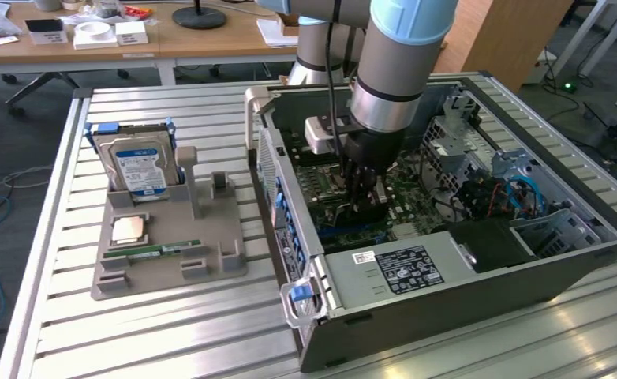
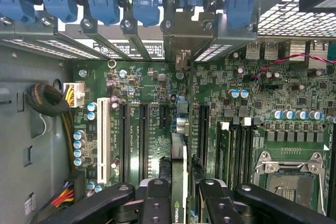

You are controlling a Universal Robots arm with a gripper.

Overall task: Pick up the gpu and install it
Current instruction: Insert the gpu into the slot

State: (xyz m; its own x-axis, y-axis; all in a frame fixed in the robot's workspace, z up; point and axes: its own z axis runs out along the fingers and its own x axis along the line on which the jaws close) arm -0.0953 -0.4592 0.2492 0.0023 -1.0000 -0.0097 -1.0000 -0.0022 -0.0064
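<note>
My gripper [image 1: 359, 193] reaches down into the open computer case [image 1: 466, 308], low over the motherboard [image 2: 294, 93]. It is shut on the gpu [image 2: 177, 156], a thin card seen edge-on between the two black fingers [image 2: 155, 203]. The card stands upright along the black expansion slots [image 2: 143, 135], and its metal bracket [image 2: 181, 35] sits at the case's rear wall among the blue slot clips [image 2: 147, 3]. Whether the card's edge is seated in a slot I cannot tell.
A grey holder [image 1: 214, 268] on the slatted table carries a silver hard drive [image 1: 140, 166], a CPU chip [image 1: 129, 229] and a green memory stick [image 1: 166, 250]. Inside the case are the power supply [image 1: 414, 268], cable bundles [image 2: 50, 100], a white slot [image 2: 103, 140] and the CPU socket [image 2: 289, 177].
</note>
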